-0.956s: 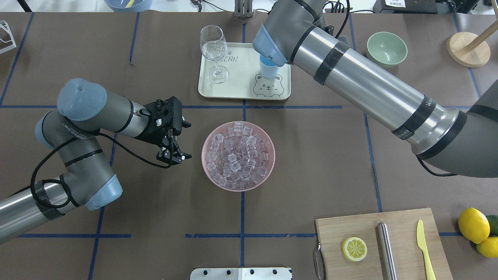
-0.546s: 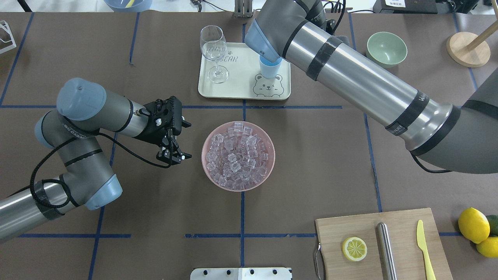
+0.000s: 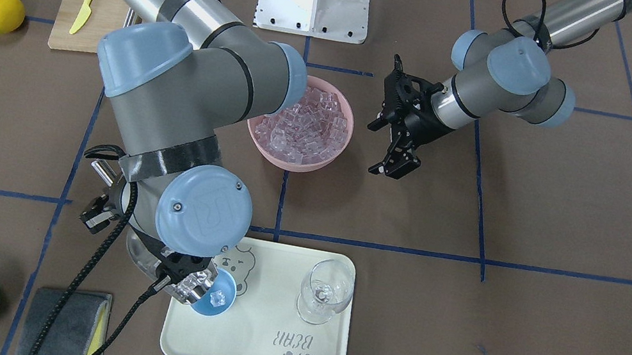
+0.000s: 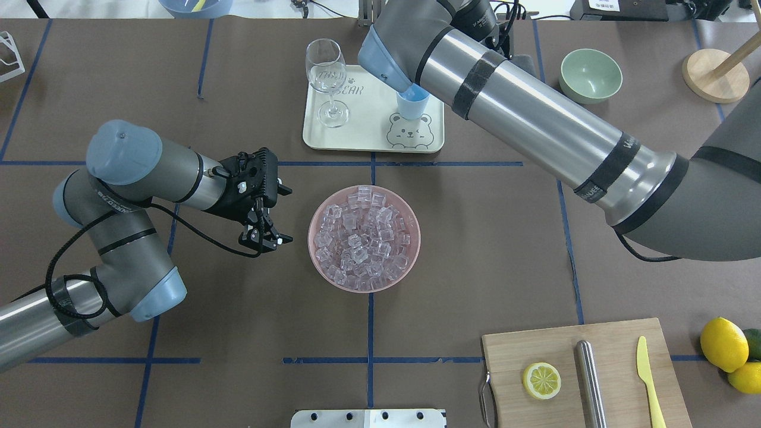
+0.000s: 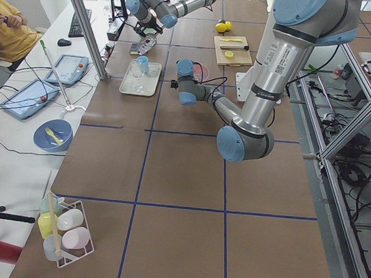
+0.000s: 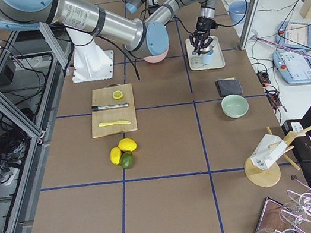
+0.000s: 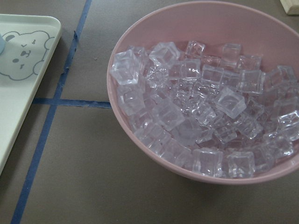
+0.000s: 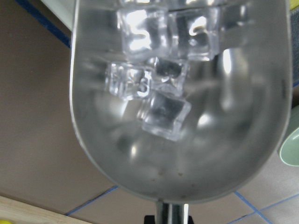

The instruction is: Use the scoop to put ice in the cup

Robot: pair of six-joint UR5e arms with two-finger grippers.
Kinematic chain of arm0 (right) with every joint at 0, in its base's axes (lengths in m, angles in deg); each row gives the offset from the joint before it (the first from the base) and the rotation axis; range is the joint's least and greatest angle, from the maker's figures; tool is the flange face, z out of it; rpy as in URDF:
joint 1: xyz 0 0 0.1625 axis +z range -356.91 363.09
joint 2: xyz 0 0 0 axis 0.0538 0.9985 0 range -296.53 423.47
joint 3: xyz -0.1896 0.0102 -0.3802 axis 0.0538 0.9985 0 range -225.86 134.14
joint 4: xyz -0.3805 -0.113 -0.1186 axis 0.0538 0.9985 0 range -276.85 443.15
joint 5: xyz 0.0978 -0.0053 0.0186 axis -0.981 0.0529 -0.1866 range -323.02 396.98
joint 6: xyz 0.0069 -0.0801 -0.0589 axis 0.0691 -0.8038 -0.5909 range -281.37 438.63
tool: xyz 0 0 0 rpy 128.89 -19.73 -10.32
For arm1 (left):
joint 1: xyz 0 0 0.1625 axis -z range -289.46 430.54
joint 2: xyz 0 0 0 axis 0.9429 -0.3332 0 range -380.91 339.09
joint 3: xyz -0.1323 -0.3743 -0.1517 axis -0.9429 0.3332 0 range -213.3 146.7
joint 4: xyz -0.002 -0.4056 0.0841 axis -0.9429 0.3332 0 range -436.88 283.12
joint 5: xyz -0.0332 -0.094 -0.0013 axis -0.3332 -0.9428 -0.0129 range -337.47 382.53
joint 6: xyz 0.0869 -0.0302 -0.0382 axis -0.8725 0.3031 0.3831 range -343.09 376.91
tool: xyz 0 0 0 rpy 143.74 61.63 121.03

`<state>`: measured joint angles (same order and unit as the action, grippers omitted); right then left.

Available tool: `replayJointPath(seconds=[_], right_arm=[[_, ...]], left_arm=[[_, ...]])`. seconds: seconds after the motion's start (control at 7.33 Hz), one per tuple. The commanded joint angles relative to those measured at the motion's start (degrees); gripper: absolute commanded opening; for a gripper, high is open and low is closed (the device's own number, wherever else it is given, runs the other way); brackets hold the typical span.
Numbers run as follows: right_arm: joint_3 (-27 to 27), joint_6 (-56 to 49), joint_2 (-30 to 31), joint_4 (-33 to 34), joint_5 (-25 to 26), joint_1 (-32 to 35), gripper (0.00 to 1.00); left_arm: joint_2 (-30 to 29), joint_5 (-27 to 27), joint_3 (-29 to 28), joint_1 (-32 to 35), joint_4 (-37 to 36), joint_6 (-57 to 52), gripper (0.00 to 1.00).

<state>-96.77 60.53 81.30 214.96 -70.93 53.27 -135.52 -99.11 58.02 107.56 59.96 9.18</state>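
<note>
The steel scoop (image 8: 177, 116) holds several ice cubes (image 8: 163, 109) and is tipped over the light-blue cup (image 3: 221, 299) on the cream tray (image 3: 259, 350). One cube lies in the cup. My right gripper (image 3: 170, 266) is mostly hidden under its wrist and is shut on the scoop's handle (image 8: 170, 212). In the overhead view the right arm covers the scoop and part of the cup (image 4: 412, 104). The pink bowl (image 4: 403, 277) holds a heap of ice (image 4: 362, 238). My left gripper (image 4: 290, 214) is open and empty, just left of the bowl.
A stemmed glass (image 4: 326, 77) stands on the tray's other end. A pale green bowl (image 4: 591, 74) sits to the right. The wooden board (image 4: 618, 339) carries a lemon slice, steel cylinder and yellow knife. Lemons (image 4: 723, 345) lie beside it. A grey cloth (image 3: 70, 316) lies near the tray.
My right arm's elbow and forearm have swung further left over the tray, above the cup. The left arm and the pink bowl have not moved.
</note>
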Motion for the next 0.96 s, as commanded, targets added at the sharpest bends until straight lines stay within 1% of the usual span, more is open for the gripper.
replayJointPath(seconds=[0.0, 0.27, 0.82], right_arm=[[0.55, -1.05, -0.35, 0.12, 2.07, -0.08, 0.0], [0.81, -1.32, -1.22, 0.12, 2.96, -0.34, 0.0], [1.6, -3.33, -2.19, 0.82, 7.0, -0.96, 0.0]], left_arm=[[0.0, 0.0, -0.09, -0.02, 0.0, 0.0, 1.0], [0.09, 0.0, -0.09, -0.02, 0.09, 0.0, 1.0], [1.14, -0.09, -0.09, -0.02, 1.76, 0.0, 1.0]])
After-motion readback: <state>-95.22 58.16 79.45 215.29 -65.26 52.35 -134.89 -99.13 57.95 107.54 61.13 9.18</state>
